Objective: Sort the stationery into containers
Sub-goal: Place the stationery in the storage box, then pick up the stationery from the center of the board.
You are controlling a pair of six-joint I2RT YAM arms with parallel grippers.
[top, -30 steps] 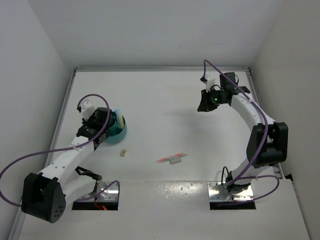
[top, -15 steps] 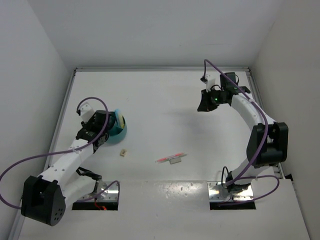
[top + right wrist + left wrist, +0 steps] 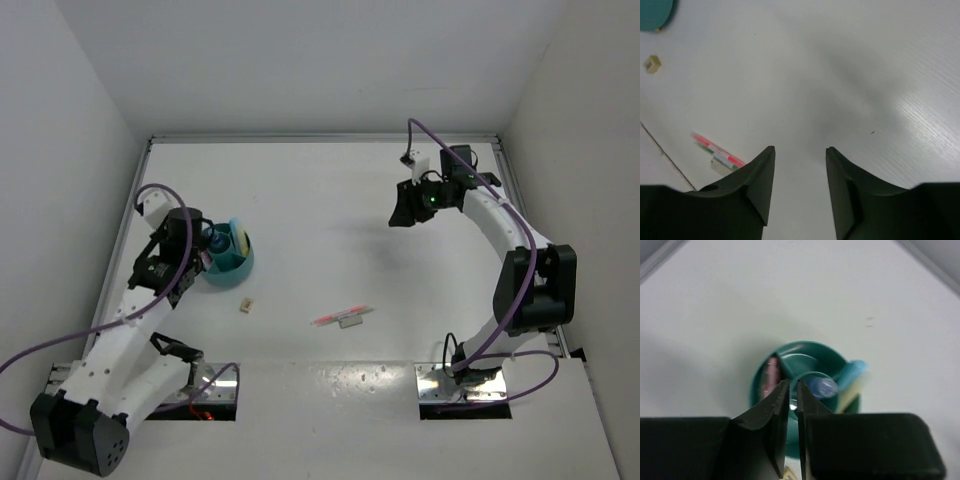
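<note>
Teal organiser lies just ahead of the left pincer

- Robot lab test cell, not a home or office.
- Plain white surface boxed in by bare white walls on the left, back and right.
- Two small white robot arms, left arm and right arm, bolted at the near edge on metal base plates.
- Loose purple cables run to each arm.
- Only a few small props lie out.

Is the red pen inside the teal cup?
No, the red pen lies flat on the table, well apart from the teal cup.
</note>
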